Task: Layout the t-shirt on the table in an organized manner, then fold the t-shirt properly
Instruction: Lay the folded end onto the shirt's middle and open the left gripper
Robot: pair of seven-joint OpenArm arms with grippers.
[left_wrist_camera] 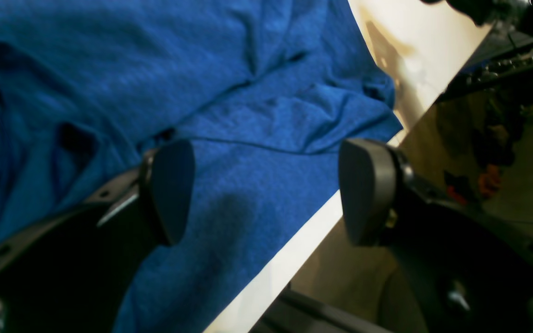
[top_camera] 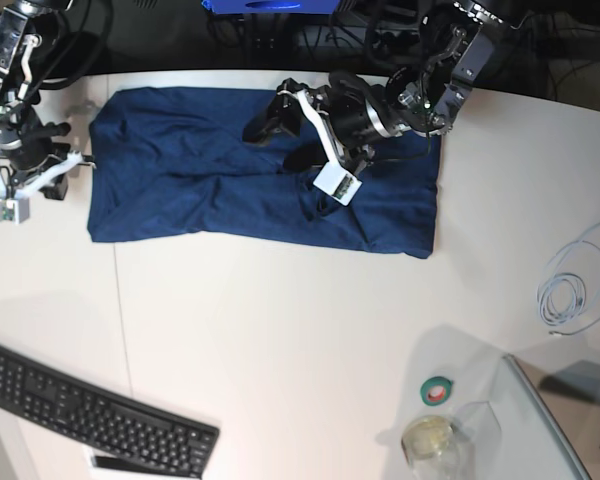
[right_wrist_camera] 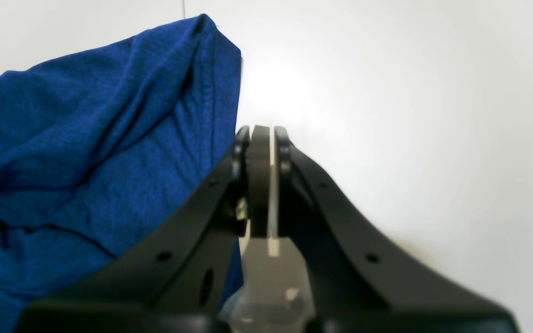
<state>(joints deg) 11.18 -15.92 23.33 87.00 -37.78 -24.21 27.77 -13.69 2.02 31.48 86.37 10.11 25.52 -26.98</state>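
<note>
Left gripper (left_wrist_camera: 266, 192) hovers wide open over the t-shirt (top_camera: 260, 170); right gripper (right_wrist_camera: 264, 185) rests closed, empty; pinch one layer, pull flat

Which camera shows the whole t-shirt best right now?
The base view: the t-shirt lies spread across the table with most of its outline visible. The left wrist view shows only wrinkled fabric near the table edge between the open left gripper. The right wrist view shows one bunched end.

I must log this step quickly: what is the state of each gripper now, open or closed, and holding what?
Left gripper: open above the t-shirt, holding nothing.
Right gripper: closed, empty, beside the t-shirt's edge.
</note>
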